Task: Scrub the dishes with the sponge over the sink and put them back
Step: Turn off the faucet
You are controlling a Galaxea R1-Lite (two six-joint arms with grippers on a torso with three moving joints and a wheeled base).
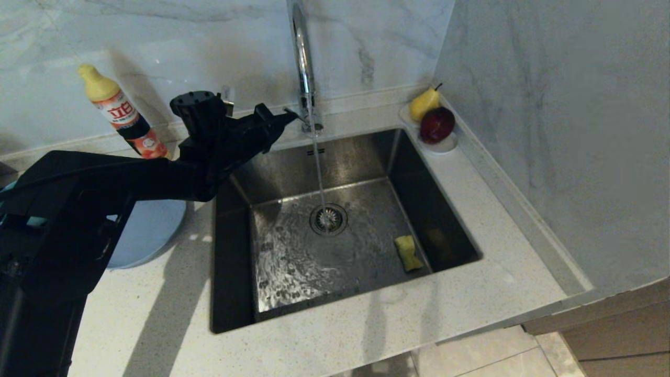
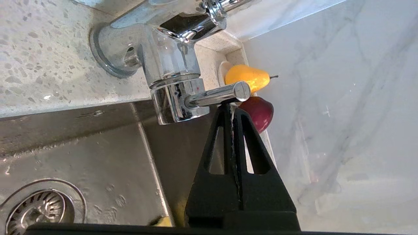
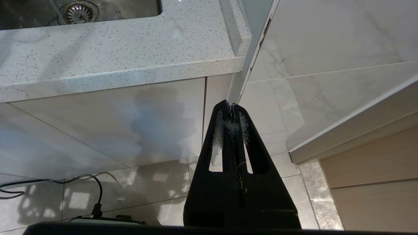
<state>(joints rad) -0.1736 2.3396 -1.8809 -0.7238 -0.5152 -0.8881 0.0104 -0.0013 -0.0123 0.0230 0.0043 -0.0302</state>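
Note:
The steel sink (image 1: 293,262) has water running from the tall chrome tap (image 1: 302,57) onto its drain strainer (image 1: 328,219). The yellow sponge (image 1: 408,253) lies on the basin floor against the right wall. A grey-blue plate (image 1: 149,230) sits on the counter left of the sink, partly hidden under my left arm. My left gripper (image 1: 290,116) is shut with nothing in it. Its tips (image 2: 231,107) sit right against the end of the tap lever (image 2: 222,94). My right gripper (image 3: 231,105) hangs shut and empty in front of the counter's edge, above the floor.
A detergent bottle (image 1: 123,112) stands at the back left against the marble wall. A white saucer (image 1: 444,144) with a yellow pear (image 1: 424,102) and a dark red apple (image 1: 437,124) sits in the back right corner. The side wall runs close along the counter's right.

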